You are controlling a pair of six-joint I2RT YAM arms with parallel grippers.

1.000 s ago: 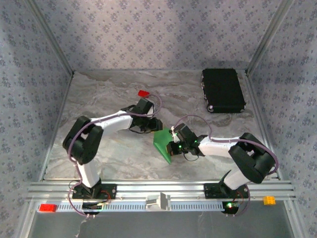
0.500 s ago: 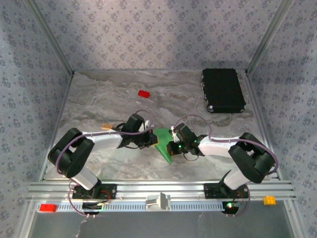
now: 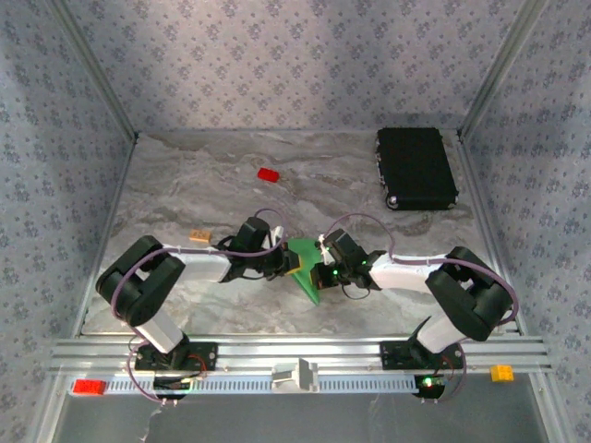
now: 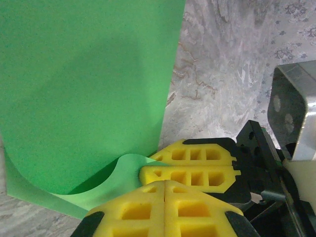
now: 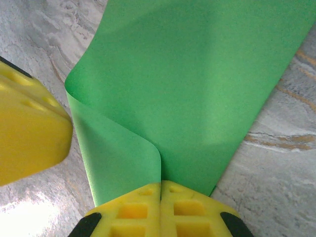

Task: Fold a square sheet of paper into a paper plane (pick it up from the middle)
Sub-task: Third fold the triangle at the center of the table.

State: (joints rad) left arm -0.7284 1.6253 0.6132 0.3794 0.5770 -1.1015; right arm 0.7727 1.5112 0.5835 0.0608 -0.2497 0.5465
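The square sheet of paper (image 3: 309, 284) is bright green and lies bent double between my two grippers at mid-table. My right gripper (image 3: 320, 269) is shut on its fold; in the right wrist view the paper (image 5: 197, 89) curls into the closed fingertips (image 5: 160, 185). My left gripper (image 3: 288, 265) is shut at the paper's left edge. In the left wrist view its pads (image 4: 164, 185) meet over the lower curled flap of the paper (image 4: 89, 89), with no green showing in the seam. The right gripper's fingers (image 4: 197, 175) sit just beyond. A left finger (image 5: 29, 133) shows beside the sheet.
A small red block (image 3: 268, 174) lies toward the back. A black rectangular case (image 3: 416, 166) sits at the back right. A small tan block (image 3: 199, 236) rests just behind the left forearm. Patterned walls close in three sides; an aluminium rail (image 3: 295, 351) runs along the front.
The left arm swung from the back down to the paper's left edge and its gripper closed. The tan block came into view. The right arm and paper stayed put.
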